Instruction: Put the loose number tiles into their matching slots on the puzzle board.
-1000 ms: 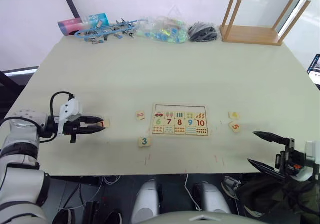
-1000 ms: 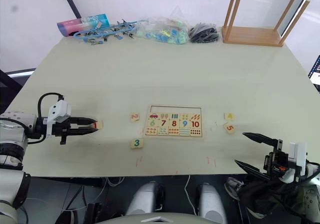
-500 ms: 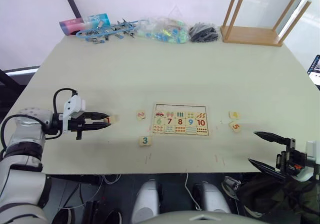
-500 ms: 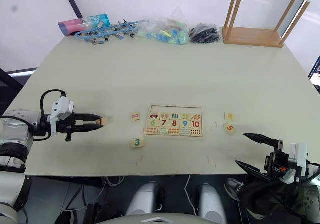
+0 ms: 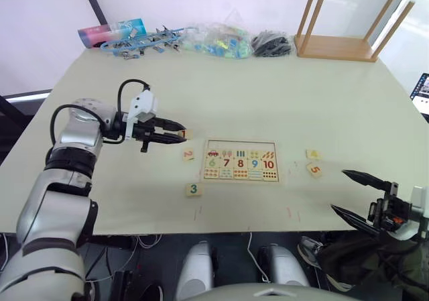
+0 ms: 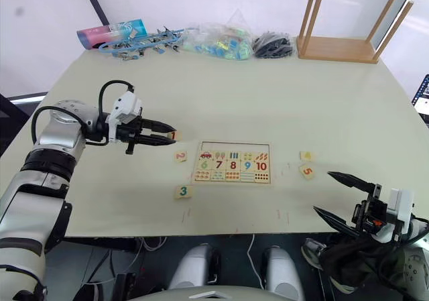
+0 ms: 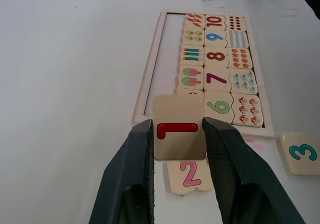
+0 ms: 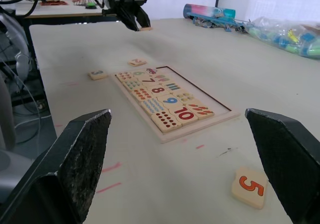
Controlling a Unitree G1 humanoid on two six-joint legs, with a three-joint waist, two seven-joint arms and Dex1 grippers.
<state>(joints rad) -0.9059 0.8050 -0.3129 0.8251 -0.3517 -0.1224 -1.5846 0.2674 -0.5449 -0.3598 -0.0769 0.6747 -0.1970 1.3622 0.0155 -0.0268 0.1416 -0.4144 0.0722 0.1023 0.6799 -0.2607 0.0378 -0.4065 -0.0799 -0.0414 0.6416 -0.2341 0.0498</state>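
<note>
The puzzle board [image 5: 241, 142] lies at the table's front middle, with tiles 6 to 10 and picture tiles in two rows. Its far row of slots [image 7: 162, 59] lies bare. My left gripper [image 5: 181, 135] is shut on the red 1 tile [image 7: 179, 126], just left of the board's far-left corner and beyond the pink 2 tile [image 5: 188, 155]. The green 3 tile [image 5: 194, 189] lies nearer the front edge. Right of the board are the yellow 4 tile [image 5: 313, 155] and the orange 5 tile [image 5: 314, 169]. My right gripper [image 5: 339, 191] hangs open over the table's front right.
An upturned wooden stool [image 5: 338, 45] stands at the far right corner. Along the far edge lie a clear bag of coloured pieces [image 5: 218, 39], a black bundle [image 5: 271, 43], a blue hanger with metal clips and a tube [image 5: 110, 31].
My left gripper has carried the 1 tile from the table's left side rightward and farther away, up to the board's far-left corner. The right gripper has hardly moved.
</note>
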